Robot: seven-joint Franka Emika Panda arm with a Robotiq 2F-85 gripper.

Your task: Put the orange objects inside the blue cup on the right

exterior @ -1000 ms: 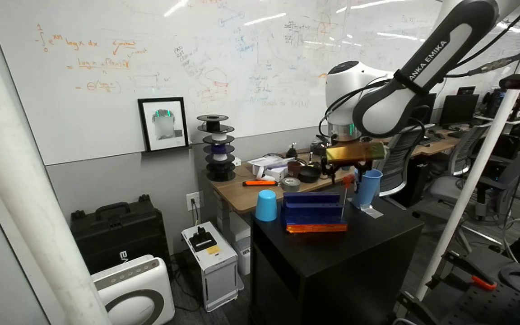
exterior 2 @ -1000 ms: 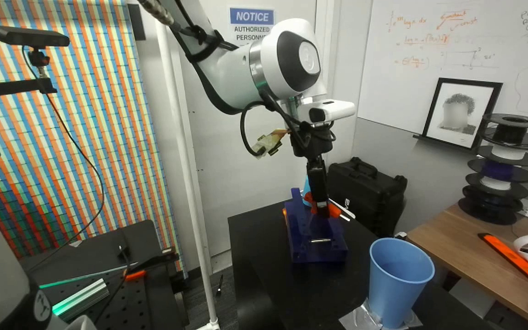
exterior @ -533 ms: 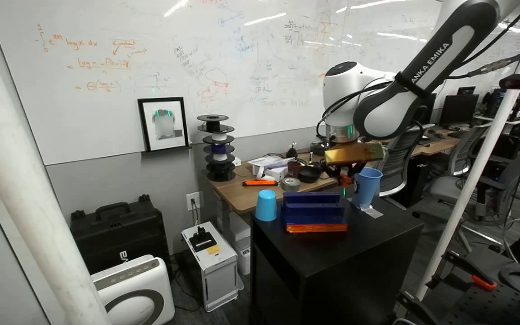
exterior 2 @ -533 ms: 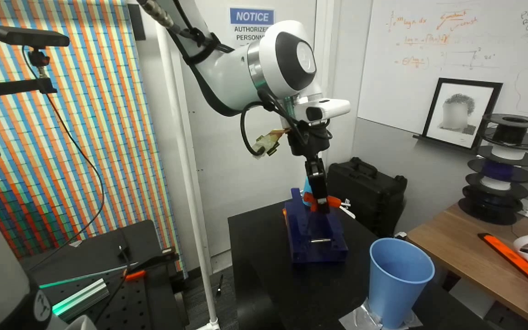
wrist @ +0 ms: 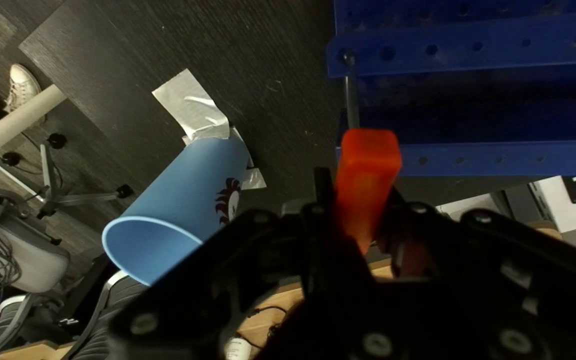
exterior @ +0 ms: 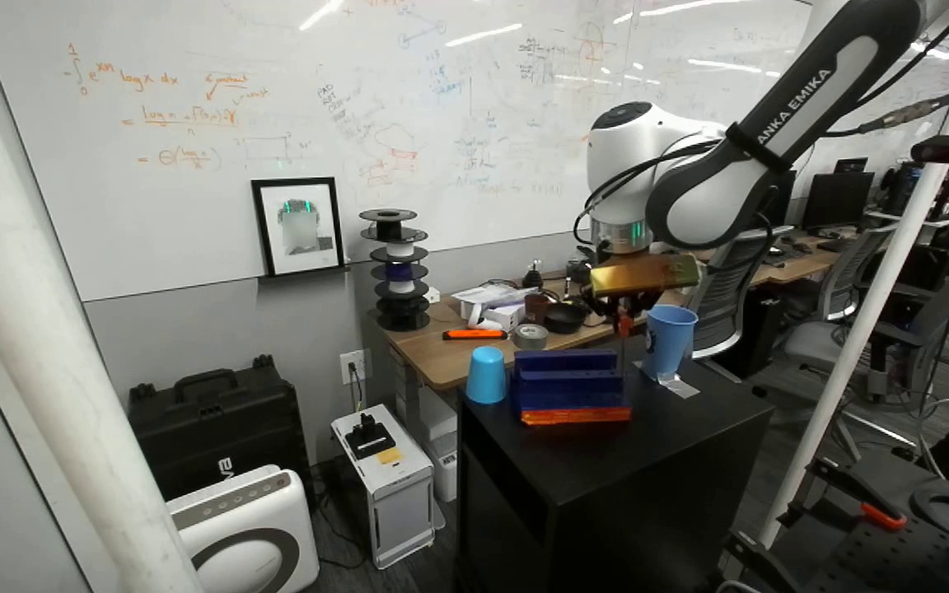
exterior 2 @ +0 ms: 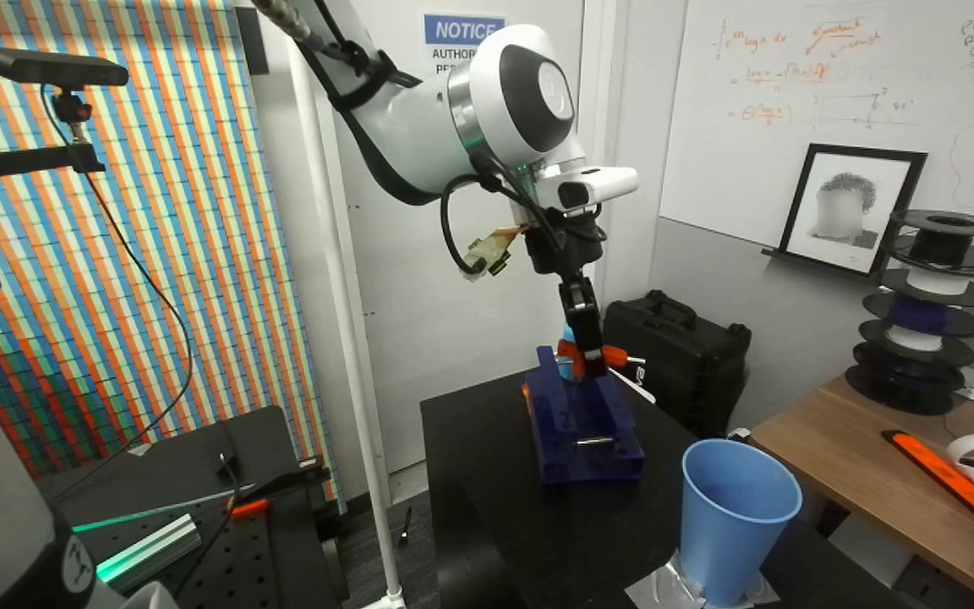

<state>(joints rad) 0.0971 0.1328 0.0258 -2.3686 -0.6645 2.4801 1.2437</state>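
Note:
My gripper [wrist: 359, 192] is shut on the orange T-shaped handle [wrist: 370, 155] of a tool, one of the orange objects. From it a metal shaft [wrist: 352, 102] runs to an end hole of the blue rack [wrist: 498, 50]; whether the tip sits in the hole I cannot tell. In an exterior view, orange handle ends [exterior 2: 614, 355] stick out on both sides of the fingers [exterior 2: 590, 342], above the rack [exterior 2: 590, 468]. The blue cup [wrist: 188, 187] stands upright beside the rack, taped to the black cabinet top, and appears in both exterior views [exterior: 668, 342] [exterior 2: 736, 524].
An upside-down teal-blue cup [exterior: 487, 375] stands at the rack's far end from the blue cup. The rack's lower front carries an orange band [exterior: 577, 416]. Silver tape [wrist: 195, 107] spreads at the blue cup's base. A wooden desk [exterior: 433, 354] with clutter adjoins the black cabinet [exterior: 656, 432].
The gripper's fingers have come together on the orange handle. Gripper and handle have moved slightly, and the rack has shifted a little.

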